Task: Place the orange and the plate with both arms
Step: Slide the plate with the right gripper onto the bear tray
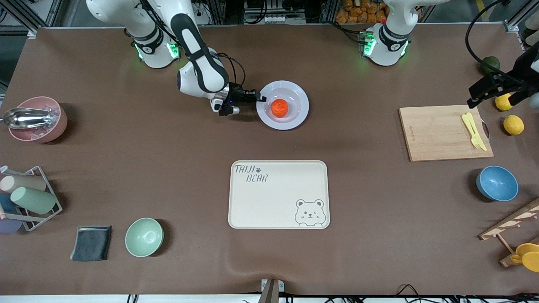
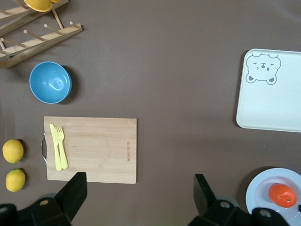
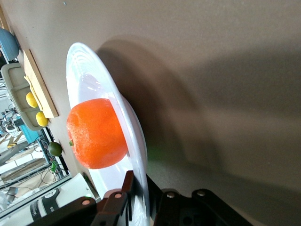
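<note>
The orange sits in the middle of the white plate, which lies near the robots' bases at mid-table. My right gripper is shut on the plate's rim at the right arm's side. In the right wrist view the fingers clamp the rim of the plate, with the orange just past them. My left gripper is open and empty, high over the table by the cutting board at the left arm's end. The left wrist view shows its gripper over bare table, with the plate and orange at one corner.
A cream bear-print tray lies nearer the front camera than the plate. A wooden cutting board with yellow cutlery, two lemons, a green fruit and a blue bowl sit toward the left arm's end. A pale green bowl and a pink bowl sit toward the right arm's end.
</note>
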Motion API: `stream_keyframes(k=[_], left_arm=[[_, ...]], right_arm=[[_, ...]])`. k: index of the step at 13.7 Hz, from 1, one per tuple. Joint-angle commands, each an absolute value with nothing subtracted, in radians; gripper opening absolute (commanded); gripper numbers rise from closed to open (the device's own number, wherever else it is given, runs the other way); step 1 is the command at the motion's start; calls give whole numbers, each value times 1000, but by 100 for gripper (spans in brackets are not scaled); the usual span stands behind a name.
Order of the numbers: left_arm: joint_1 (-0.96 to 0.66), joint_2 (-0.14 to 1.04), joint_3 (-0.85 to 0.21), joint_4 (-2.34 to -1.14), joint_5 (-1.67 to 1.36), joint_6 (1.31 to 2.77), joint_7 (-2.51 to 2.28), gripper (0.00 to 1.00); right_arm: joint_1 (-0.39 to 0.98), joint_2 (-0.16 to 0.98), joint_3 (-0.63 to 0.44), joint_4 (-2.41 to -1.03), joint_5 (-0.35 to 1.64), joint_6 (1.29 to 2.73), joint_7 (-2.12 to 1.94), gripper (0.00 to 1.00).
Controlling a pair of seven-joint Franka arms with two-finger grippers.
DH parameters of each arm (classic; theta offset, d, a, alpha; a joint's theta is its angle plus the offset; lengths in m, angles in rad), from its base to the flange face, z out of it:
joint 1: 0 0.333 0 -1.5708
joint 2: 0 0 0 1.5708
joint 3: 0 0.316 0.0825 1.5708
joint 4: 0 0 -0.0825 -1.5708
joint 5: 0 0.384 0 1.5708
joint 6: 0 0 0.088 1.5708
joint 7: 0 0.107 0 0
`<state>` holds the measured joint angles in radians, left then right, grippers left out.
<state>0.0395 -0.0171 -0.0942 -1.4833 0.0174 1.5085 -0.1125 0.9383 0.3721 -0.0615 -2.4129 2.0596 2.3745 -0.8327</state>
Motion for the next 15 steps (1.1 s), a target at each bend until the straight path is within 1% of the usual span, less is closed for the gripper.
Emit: stream_keyframes(k=[1, 3, 5, 10, 13, 15], left_arm=[[31, -60, -74, -1522, -17, 1502, -87, 100], [31, -66, -74, -1528, -17, 1502, -87, 100], [32, -69, -74, -1535, -18, 1503, -87, 100], [32, -77, -72, -1540, -17, 1499, -87, 100], [32, -77, -72, -1542, -17, 1499, -87, 100], [31, -78, -72, -1543, -17, 1497, -87, 100]], right_arm=[[939, 359, -69, -2392, 2089, 2410, -857, 0], [922, 324, -75, -2382, 2089, 2410, -854, 0], [873, 308, -74, -2350, 2089, 2408, -848, 0], [756, 331, -75, -2195, 2089, 2411, -759, 0], [686, 397, -75, -2085, 2089, 2411, -759, 0], [654, 469, -75, -1992, 2098, 2413, -761, 0]])
